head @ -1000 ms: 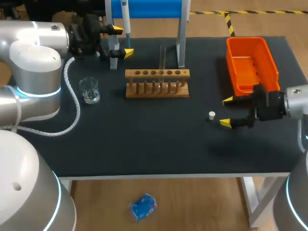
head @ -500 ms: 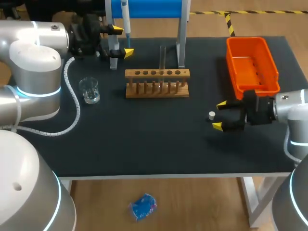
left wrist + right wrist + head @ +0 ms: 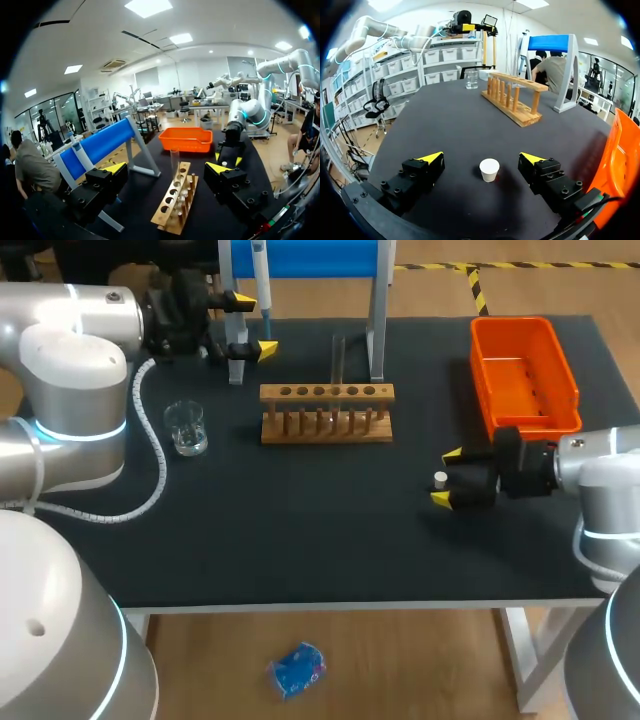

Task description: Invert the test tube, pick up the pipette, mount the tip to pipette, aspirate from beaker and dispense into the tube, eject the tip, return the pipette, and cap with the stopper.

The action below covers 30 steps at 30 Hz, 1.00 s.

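1. Jaws on the right arm (image 3: 600, 468) are standing wide open and gripping nothing. In the right wrist view one yellow tip (image 3: 431, 157) is sitting on each side of the small white stopper (image 3: 440, 479), with a clear gap on both sides.
2. The stopper is resting upright on the black desk (image 3: 300, 530), just beside the orange plastic tray (image 3: 572, 390).
3. By the look of it, the step in hand is picking up the stopper for capping, and the jaws are looking well centred on it already.
4. Doing this well is probably calling for sinking low enough to catch the stopper's sides. Both tips should then be closing evenly, so that neither is nudging it over or sliding it across the desk.
5. The clear glass test tube (image 3: 338, 358) is standing upright in the wooden rack (image 3: 327, 412), well apart from the stopper. The carry will likely be needing the stopper kept level, then a straight, gentle press into the tube's mouth so the glass is not being levered sideways.
6. The left arm (image 3: 70, 350) is hovering at the back of the desk near the blue-and-white pipette (image 3: 259, 262), which is hanging on its stand. Its jaws are open too, and in the left wrist view nothing is lying between them.
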Each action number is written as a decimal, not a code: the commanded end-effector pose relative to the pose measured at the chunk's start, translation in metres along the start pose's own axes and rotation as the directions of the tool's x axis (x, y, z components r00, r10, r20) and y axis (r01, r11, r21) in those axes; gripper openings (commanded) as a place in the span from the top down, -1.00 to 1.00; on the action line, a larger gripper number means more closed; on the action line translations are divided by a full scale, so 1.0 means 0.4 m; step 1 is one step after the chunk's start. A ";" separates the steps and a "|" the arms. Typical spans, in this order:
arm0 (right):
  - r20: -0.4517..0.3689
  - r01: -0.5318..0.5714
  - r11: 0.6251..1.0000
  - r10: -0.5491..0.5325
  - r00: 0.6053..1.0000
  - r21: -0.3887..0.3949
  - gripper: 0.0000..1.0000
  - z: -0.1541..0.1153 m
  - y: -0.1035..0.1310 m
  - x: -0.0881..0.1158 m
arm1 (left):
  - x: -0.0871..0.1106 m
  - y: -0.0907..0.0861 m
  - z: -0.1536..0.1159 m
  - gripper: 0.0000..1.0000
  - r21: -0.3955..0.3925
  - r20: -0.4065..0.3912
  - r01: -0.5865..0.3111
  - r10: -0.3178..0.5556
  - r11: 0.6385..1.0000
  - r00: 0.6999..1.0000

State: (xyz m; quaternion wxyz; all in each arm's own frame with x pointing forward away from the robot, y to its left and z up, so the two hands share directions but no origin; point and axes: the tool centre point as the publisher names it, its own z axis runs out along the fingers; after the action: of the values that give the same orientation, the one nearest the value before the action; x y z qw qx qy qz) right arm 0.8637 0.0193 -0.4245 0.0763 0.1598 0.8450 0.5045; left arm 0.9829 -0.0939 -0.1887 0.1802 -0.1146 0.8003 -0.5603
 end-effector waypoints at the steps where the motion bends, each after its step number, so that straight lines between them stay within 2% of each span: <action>1: 0.007 -0.001 1.000 0.001 1.000 -0.002 -0.97 0.006 -0.004 -0.004 | 0.001 0.003 0.003 -1.00 0.005 0.004 -0.001 0.001 1.000 1.000; 5: 0.014 -0.003 1.000 0.003 1.000 0.000 -0.96 0.006 -0.007 -0.009 | 0.001 0.003 0.003 -1.00 0.005 0.004 -0.001 0.001 1.000 1.000; 6: 0.016 -0.005 1.000 0.005 1.000 0.000 -0.76 0.006 -0.007 -0.010 | 0.001 0.003 0.003 -1.00 0.005 0.004 -0.001 0.001 1.000 1.000; 7: 0.017 -0.006 1.000 0.006 1.000 0.000 0.15 0.006 -0.008 -0.010 | 0.001 0.003 0.003 -1.00 0.005 0.004 -0.001 0.001 1.000 1.000; 8: 0.019 -0.007 1.000 0.007 1.000 0.000 0.47 0.007 -0.009 -0.011 | 0.001 0.003 0.003 -1.00 0.005 0.004 -0.001 0.001 1.000 1.000; 10: 0.022 -0.008 1.000 0.008 1.000 0.000 0.28 0.008 -0.009 -0.013 | 0.001 0.003 0.003 -1.00 0.005 0.004 -0.001 0.001 1.000 1.000; 11: 0.024 -0.008 1.000 0.008 1.000 -0.001 0.10 0.009 -0.009 -0.014 | 0.001 0.003 0.003 -1.00 0.005 0.004 -0.001 0.001 1.000 1.000; 14: 0.025 -0.007 1.000 0.007 1.000 -0.001 0.04 0.010 -0.008 -0.014 | 0.001 0.003 0.003 -1.00 0.005 0.004 -0.001 0.001 1.000 1.000; 15: 0.026 -0.007 1.000 0.007 1.000 0.000 -0.33 0.010 -0.008 -0.014 | 0.001 0.003 0.003 -1.00 0.005 0.004 -0.001 0.001 1.000 1.000; 16: 0.025 -0.006 1.000 0.006 1.000 0.000 -0.51 0.010 -0.008 -0.014 | 0.001 0.003 0.003 -1.00 0.005 0.004 -0.001 0.001 1.000 1.000; 19: 0.025 -0.005 1.000 0.005 1.000 0.001 -0.37 0.011 -0.008 -0.014 | 0.001 0.003 0.003 -1.00 0.005 0.004 -0.001 0.001 1.000 1.000; 21: 0.026 -0.004 1.000 0.004 1.000 0.002 -0.46 0.014 -0.008 -0.015 | 0.001 0.003 0.003 -1.00 0.005 0.004 -0.001 0.001 1.000 1.000; 26: 0.026 -0.003 1.000 0.003 1.000 0.002 -0.45 0.019 -0.007 -0.016 | 0.001 0.003 0.003 -1.00 0.005 0.004 -0.001 0.001 1.000 1.000; 28: 0.025 -0.003 1.000 0.003 1.000 0.002 -0.24 0.022 -0.008 -0.016 | 0.001 0.003 0.003 -1.00 0.005 0.004 -0.001 0.001 1.000 1.000; 30: 0.026 -0.004 1.000 0.004 1.000 0.003 -0.11 0.024 -0.008 -0.016 | 0.001 0.003 0.003 -1.00 0.005 0.004 -0.001 0.001 1.000 1.000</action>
State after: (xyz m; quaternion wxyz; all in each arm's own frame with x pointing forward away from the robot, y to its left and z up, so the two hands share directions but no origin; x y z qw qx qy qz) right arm 0.8709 0.0215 -0.4299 0.0844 0.1675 0.8447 0.5013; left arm 0.9830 -0.0939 -0.1887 0.1801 -0.1146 0.8003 -0.5603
